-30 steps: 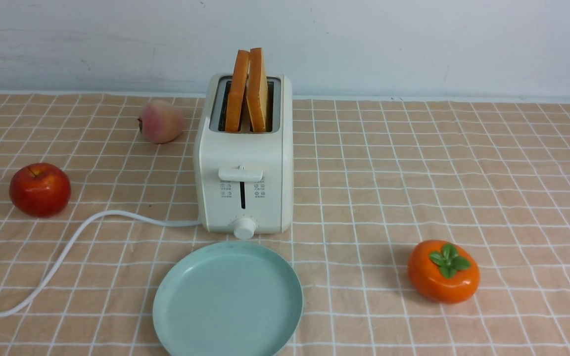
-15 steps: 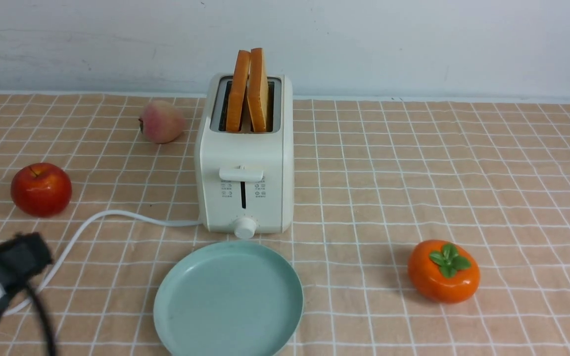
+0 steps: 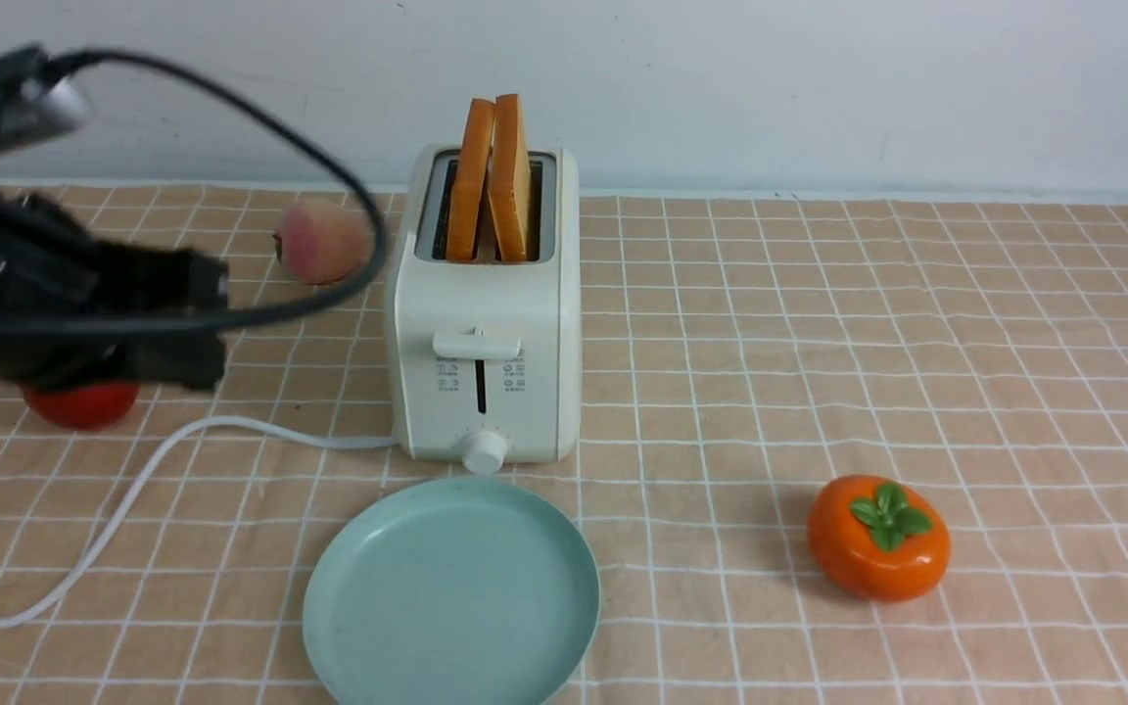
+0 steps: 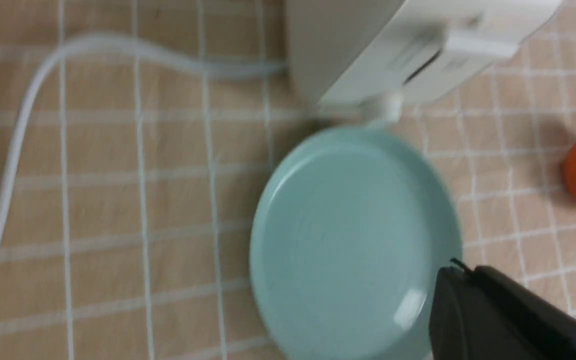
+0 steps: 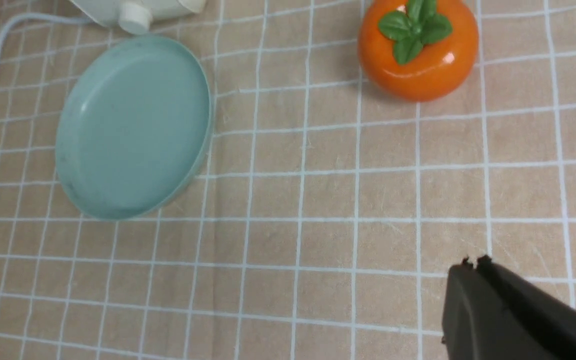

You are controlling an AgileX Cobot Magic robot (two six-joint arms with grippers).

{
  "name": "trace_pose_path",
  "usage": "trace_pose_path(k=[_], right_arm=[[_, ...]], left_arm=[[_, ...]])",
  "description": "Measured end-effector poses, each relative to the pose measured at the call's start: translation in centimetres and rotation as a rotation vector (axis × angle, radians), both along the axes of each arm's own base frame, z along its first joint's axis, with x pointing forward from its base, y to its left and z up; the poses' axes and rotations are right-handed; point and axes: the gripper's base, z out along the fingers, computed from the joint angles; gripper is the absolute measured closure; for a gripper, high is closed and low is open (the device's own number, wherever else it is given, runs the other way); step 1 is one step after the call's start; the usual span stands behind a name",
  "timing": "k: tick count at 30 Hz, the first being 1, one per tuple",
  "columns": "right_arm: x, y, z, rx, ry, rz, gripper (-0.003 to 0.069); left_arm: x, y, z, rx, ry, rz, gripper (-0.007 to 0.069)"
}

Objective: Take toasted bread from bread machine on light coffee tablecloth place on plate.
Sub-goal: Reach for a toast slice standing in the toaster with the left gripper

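Hovering left of bread machine [image 3: 482, 333]: left end effector [image 4: 460, 275] pressed together, empty | right end effector [image 5: 473, 270] likewise | toasted bread [image 3: 493, 176] square, upright

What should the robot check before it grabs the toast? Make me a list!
1. Toast slices sticking up out of the toaster: ok.
2. Plate bare, in front of the toaster: ok.
3. Left gripper open to grab: not ok, it is shut.
4. Right gripper open: not ok, it is shut and holds nothing.
5. Left gripper above the toast: not ok, it is off to the toaster's left.
6. Cord off the plate: ok.
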Motion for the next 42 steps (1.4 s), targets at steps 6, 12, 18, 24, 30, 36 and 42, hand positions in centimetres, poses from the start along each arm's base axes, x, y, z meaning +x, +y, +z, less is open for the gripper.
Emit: trace_pose_path(k=[6,12,18,24,30,36,42], right_arm=[[0.5,0.2,-0.8,0.061,-0.015,-0.023,0.067],[0.7,0.2,-0.7,0.077,-0.039,-0.038,0.0664],[0.7,0.2,-0.8,0.078,-0.045,-0.042,0.0659],[0.7,0.3,-0.8,0.087,-0.044,-0.041,0.0655],[0.7,0.3,-0.8,0.088,-0.043,-0.041,0.0648],[0.7,0.3,-0.8,0.089,-0.043,-0.041,0.0643],[0.7,0.3,-0.8,0.089,-0.043,-0.041,0.064]], left_arm=[[6.0,-4.5,1.3,0.03,-0.122,-0.139,0.0638],[11.0,-6.9,0.0,0.031,-0.15,-0.148,0.0557],[14.5,-7.5,-2.2,0.064,-0.176,-0.122,0.026],[16.7,-7.7,-4.4,0.094,-0.223,-0.086,0.0095],[17.5,-7.5,-4.5,0.118,-0.293,-0.064,0.0241],[17.5,-7.6,-4.3,0.155,-0.299,-0.084,0.0579],[15.6,-7.0,-1.0,0.193,-0.347,-0.104,0.0575]])
